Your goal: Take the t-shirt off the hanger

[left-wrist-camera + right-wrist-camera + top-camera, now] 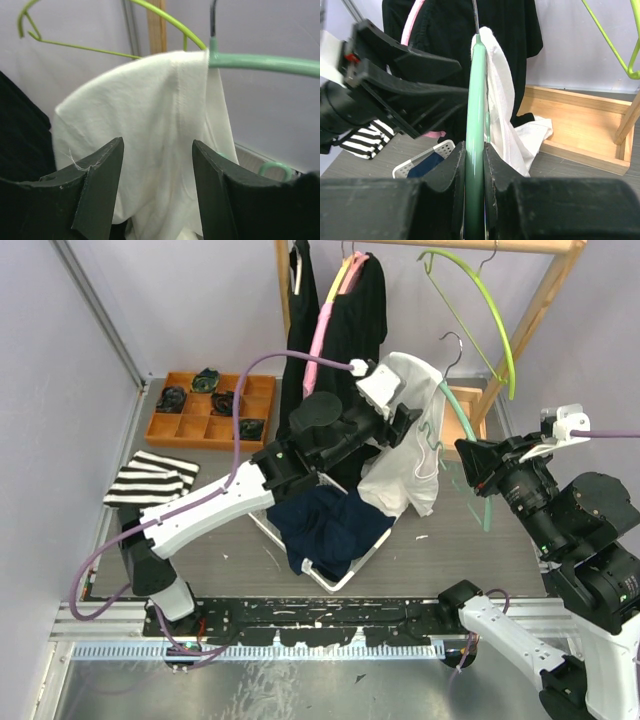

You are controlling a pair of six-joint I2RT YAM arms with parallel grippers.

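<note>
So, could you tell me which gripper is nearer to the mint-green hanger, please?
Right. The right gripper is clamped on the mint-green hanger; the left gripper is open, facing the white t-shirt draped over it, off the hanger itself.

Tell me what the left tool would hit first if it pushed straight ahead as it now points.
The white t-shirt, draped over the mint-green hanger, fills the gap ahead of the open left tool; how far off is unclear.

A robotics lab test cell: plain pale partition walls box in a grey table, where a left arm and right arm bolt to a slotted black mounting plate, cables trailing, beside a small wooden garment rack.
</note>
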